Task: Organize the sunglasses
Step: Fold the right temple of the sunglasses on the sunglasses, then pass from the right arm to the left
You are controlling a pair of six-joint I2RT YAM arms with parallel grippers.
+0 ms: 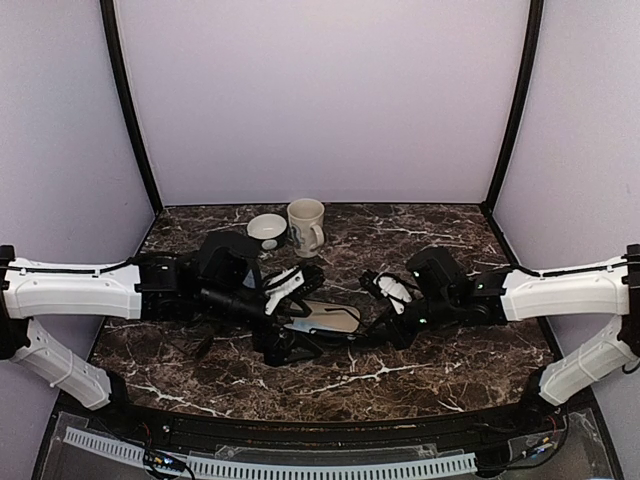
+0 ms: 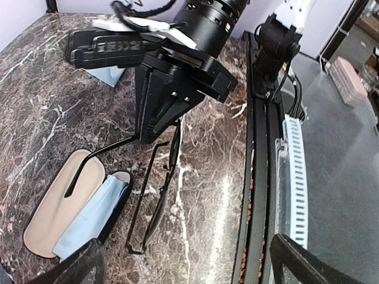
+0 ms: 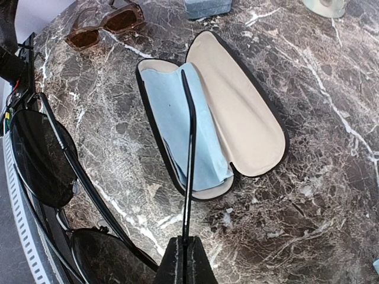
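Observation:
My right gripper (image 3: 185,260) is shut on one thin arm of the black sunglasses (image 3: 41,160). That arm's tip reaches over the blue cloth (image 3: 177,124) in the open black case (image 3: 249,118). In the left wrist view the same black sunglasses (image 2: 160,189) hang edge-on from the right gripper (image 2: 142,135), beside the open case (image 2: 59,207). The brownish sunglasses (image 3: 103,23) lie on the marble beyond the case. My left gripper (image 2: 189,272) is open and holds nothing, hovering close to the glasses; its fingers (image 2: 302,260) show only at the bottom corners.
A grey-blue case (image 3: 206,7) lies past the open case. A cream mug (image 1: 306,225) and a small bowl (image 1: 266,230) stand at the back of the marble table (image 1: 450,370). A black rail (image 2: 260,177) edges the table's near side, close to the glasses.

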